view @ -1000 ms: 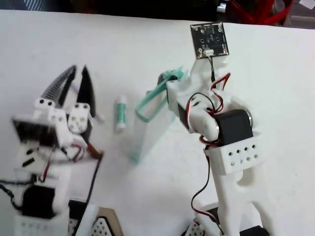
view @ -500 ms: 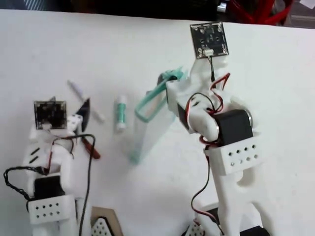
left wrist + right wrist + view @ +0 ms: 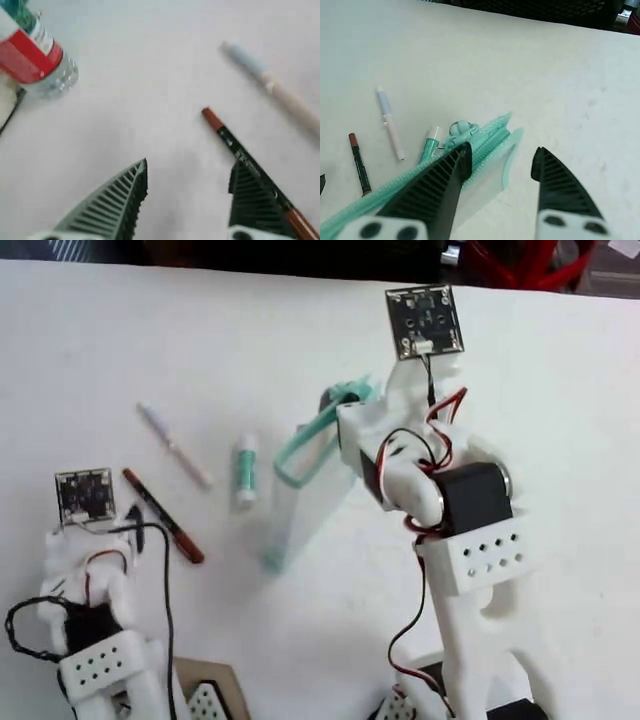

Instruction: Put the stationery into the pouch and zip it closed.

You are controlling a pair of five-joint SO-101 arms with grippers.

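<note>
Nothing is in the pouch [image 3: 300, 495] yet, I judge: it lies on the worktop [image 3: 120, 330] under my right arm, its teal zip edge looping as if unzipped. All three pieces lie loose beside it. The glue stick [image 3: 244, 470] is nearest, then the pale pen [image 3: 175, 445], then the red-brown pen [image 3: 163, 515]. The step in hand looks like the first pick-up. My left hand [image 3: 189, 167] hangs over the worktop with fingers apart and nothing between them. The red-brown pen runs beside one finger, outside the gap. Next I would need to shift sideways until the barrel crosses the gap, then lower and close across it near mid-length so it doesn't swing. My right hand [image 3: 503, 148] is spread too, clamped on nothing. The pouch's zip end sits against one finger, well placed to steady the mouth. As for writing, there is pale print along the red-brown pen's dark barrel, too small to read. A bottle [image 3: 35, 55] at the worktop's edge wears a red label, and I can make out no lettering on it.
</note>
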